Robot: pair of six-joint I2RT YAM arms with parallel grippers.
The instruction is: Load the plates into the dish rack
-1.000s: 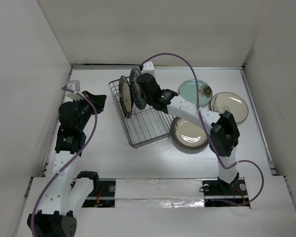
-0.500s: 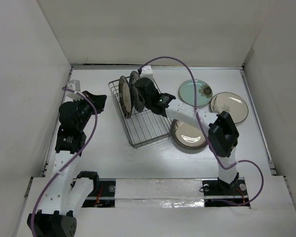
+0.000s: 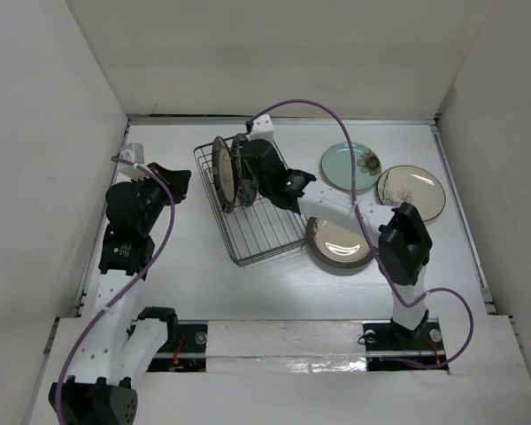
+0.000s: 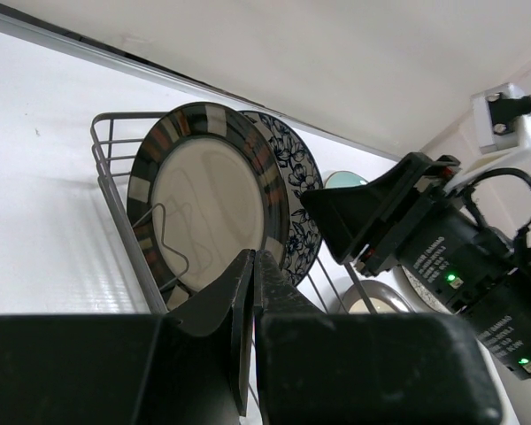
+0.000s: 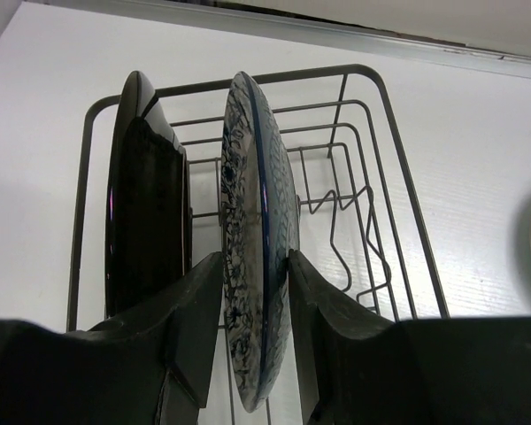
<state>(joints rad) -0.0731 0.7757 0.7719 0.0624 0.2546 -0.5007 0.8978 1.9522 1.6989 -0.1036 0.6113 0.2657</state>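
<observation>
Blue-and-white plate (image 5: 250, 221) stands upright in dish rack (image 3: 264, 228).

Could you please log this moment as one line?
dish rack: dark plate, floral plate upright | right end effector: astride it, grip unclear | left end effector: shut

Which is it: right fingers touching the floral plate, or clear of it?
Cannot tell. In the right wrist view the fingers flank the floral plate closely on both sides, but no plain gap or contact shows.
</observation>
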